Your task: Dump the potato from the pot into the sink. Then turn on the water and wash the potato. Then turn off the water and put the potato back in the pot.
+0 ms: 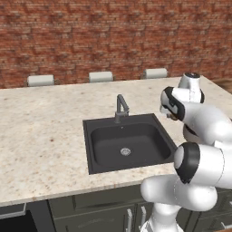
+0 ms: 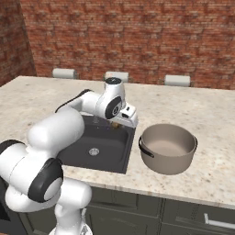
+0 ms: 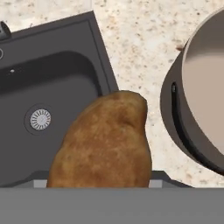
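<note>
The potato [image 3: 103,142] sits right at the gripper [image 2: 120,122], large in the hand view and rising from the bottom edge where the fingertips would be, so that its brown, rough skin hides them; the jaws stand wide around it and the hand appears to be clamped on the potato, though the contact itself is hidden behind the lump. In that view the potato hangs over the right rim of the sink [image 3: 52,78], with the round silver drain [image 3: 40,119] down to its left and a strip of speckled counter [image 3: 140,52] between the basin and the pot [image 3: 197,105] to its right. From the right base view, the arm reaches forward over the sink's back right corner, its hand tilted down just beside the basin edge, and a small brownish patch shows under the hand. The pot stands upright on the counter just to the right of the sink, apart from it, with its dark handle [image 2: 145,151] turned toward the basin and its inside bare. The dark angular faucet [image 1: 120,108] stands at the back of the sink.
</note>
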Controlling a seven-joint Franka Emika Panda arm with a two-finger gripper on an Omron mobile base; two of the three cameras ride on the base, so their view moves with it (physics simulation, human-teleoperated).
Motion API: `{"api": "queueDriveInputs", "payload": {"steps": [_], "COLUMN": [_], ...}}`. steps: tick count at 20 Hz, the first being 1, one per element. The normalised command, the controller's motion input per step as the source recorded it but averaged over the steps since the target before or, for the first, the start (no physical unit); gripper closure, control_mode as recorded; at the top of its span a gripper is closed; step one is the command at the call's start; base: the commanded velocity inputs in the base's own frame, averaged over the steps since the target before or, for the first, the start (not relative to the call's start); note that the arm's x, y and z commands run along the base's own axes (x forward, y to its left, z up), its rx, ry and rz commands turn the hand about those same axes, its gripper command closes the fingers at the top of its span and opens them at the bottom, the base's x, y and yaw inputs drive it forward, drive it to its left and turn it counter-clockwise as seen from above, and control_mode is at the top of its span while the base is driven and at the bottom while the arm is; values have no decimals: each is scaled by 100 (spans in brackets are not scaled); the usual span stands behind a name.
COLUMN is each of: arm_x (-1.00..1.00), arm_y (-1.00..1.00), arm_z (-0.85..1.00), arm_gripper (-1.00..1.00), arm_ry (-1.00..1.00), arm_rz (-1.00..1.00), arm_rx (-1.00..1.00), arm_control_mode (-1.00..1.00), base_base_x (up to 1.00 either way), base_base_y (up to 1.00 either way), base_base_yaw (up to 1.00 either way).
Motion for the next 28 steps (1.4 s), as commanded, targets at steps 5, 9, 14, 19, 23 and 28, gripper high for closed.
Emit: {"api": "queueDriveInputs", "payload": {"steps": [5,9,14,19,23,28], "arm_x": [-2,0,0,0,0,0], "arm_y": [-68,-60,-57,-54,-48,-43], "arm_z": [0,0,0,0,-8,-34], "arm_gripper": [100,100,100,100,100,100], "arm_ry": [-13,0,0,0,0,0], "arm_rz": [-13,-14,-14,-11,-8,-5], "arm_rx": [0,0,0,0,0,0], "arm_control_mode": [-100,-100,-100,-100,-100,-100], "base_base_x": [0,0,0,0,0,0], "base_base_y": [0,0,0,0,0,0], "base_base_yaw": [0,0,0,0,0,0]}}
